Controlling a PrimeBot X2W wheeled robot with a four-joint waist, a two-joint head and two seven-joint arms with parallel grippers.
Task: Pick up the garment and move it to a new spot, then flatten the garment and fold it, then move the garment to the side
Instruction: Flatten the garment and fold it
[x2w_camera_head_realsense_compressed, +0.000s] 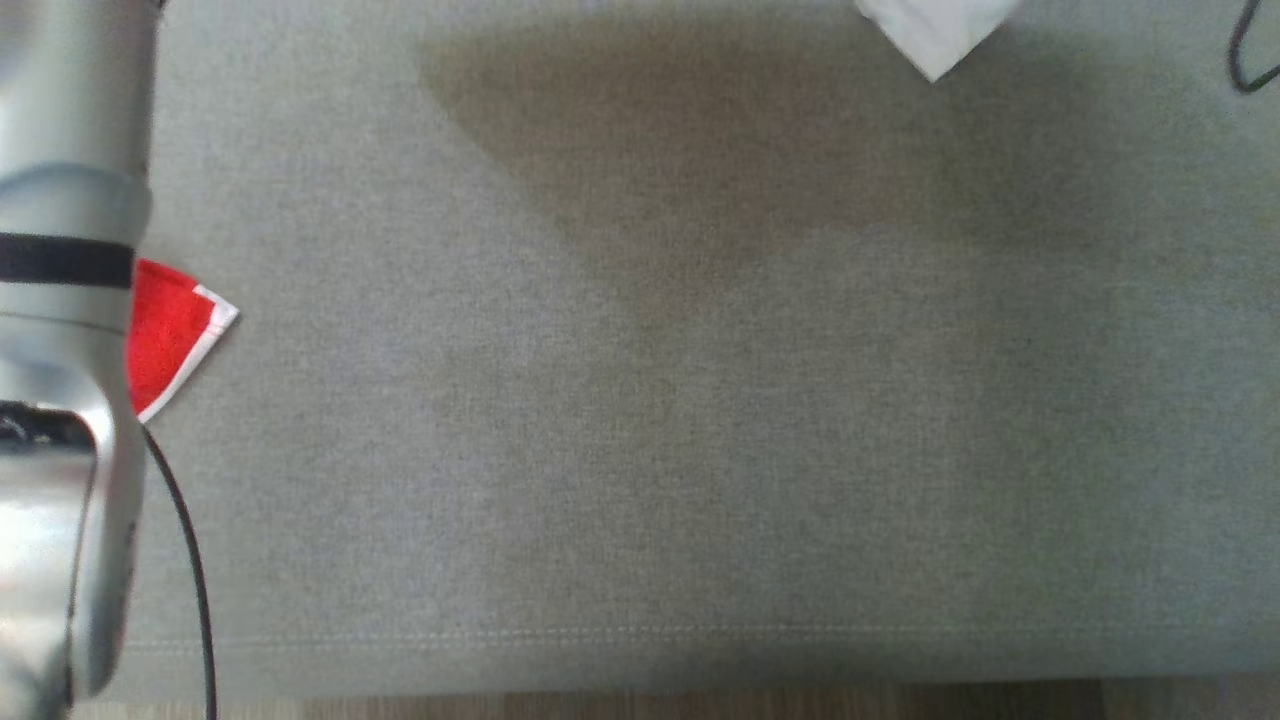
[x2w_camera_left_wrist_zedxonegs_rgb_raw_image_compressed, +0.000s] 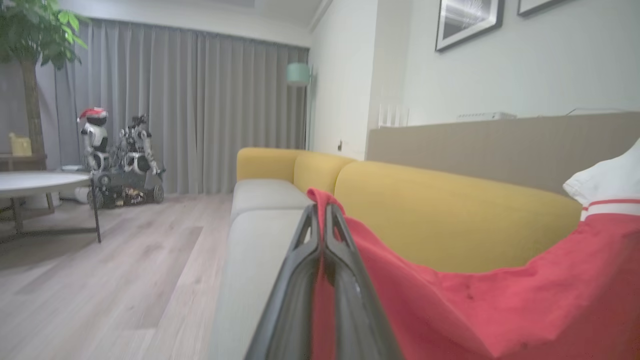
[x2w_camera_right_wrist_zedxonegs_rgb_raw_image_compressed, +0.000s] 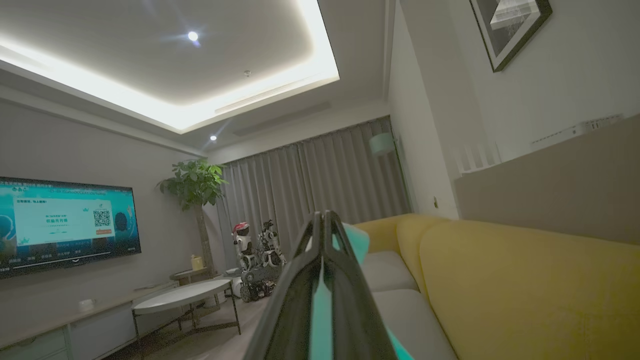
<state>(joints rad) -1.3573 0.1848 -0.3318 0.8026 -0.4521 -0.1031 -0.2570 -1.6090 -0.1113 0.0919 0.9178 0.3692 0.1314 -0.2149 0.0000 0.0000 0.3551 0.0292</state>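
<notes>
Now the garment (x2w_camera_left_wrist_zedxonegs_rgb_raw_image_compressed: 500, 310) hangs pinched in the left hand (x2w_camera_left_wrist_zedxonegs_rgb_raw_image_compressed: 321, 209).

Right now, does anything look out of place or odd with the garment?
The red garment isn't flat: the left gripper is shut on one edge and it sags, creased, before the yellow sofa back. The right gripper pinches a teal piece; what it is, I cannot tell.
</notes>
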